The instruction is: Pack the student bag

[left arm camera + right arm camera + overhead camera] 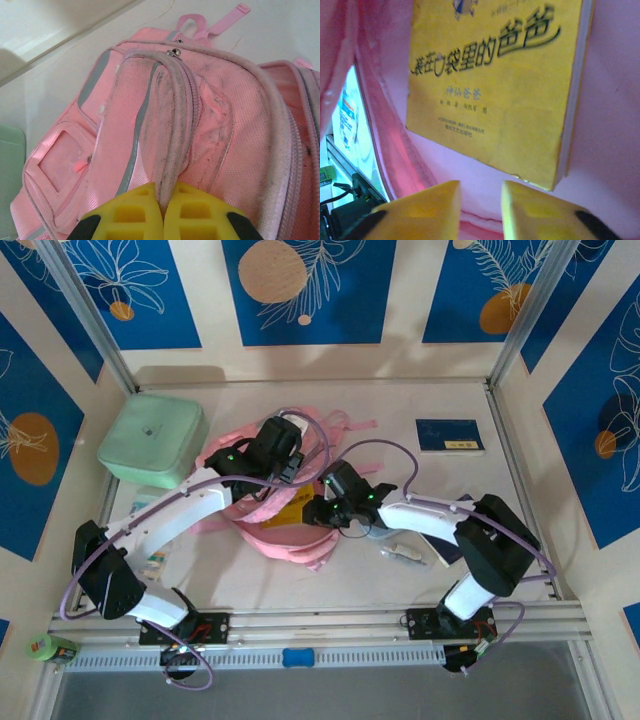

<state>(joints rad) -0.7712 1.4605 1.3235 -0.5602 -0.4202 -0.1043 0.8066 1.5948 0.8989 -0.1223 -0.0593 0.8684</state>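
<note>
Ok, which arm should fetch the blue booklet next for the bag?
Likely right. The left pincer is shut on the student bag's zipper edge; the right pincer is open, gripping nothing, and the blue booklet lies on that side.

From my remote desk, I see the backpack [215, 115] in pink mesh with grey piping, a dark-smudged zip edge and a paler pink pocket window. The book [495, 85] is bright yellow with black characters and a pale page edge. The left gripper [164, 195] and right gripper [481, 190] show yellow with black at the outer sides. The box [153, 440] is mint green and the booklet [449, 434] navy. The wall panels [305, 290] are blue with white leaf outlines and orange discs.
</note>
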